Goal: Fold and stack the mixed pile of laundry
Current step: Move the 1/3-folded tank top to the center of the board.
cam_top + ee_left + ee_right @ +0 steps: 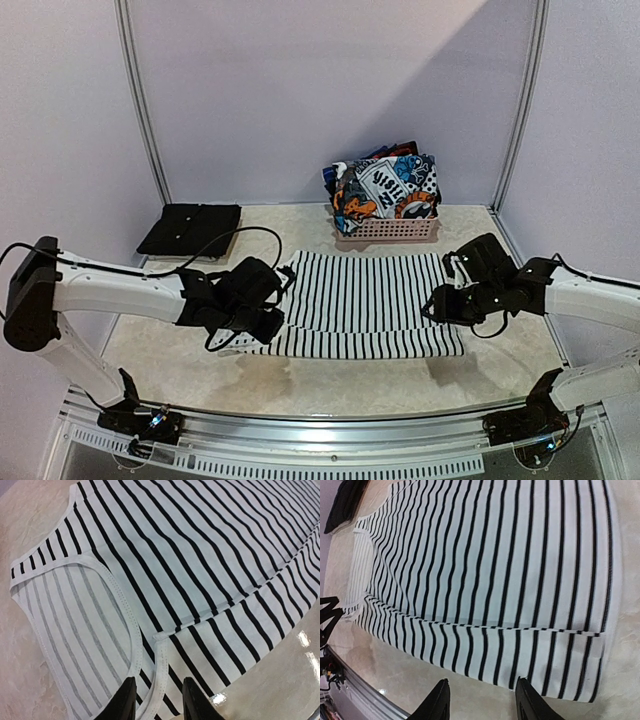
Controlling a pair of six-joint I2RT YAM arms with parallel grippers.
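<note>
Two sets parted, empty: left fingers [125,702], right fingers [436,702] | striped shirt [365,305] hem short of table [350,385] edge

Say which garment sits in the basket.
The graphic-print one, bunched in the pink basket; the striped top lies spread on the table, the black one far left.

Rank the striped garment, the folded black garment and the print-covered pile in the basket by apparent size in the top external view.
1. Striped garment, clearly the largest.
2 and 3. Folded black garment and print-covered pile look about alike. Both lie farther from the camera, so I won't rank one above the other.
</note>
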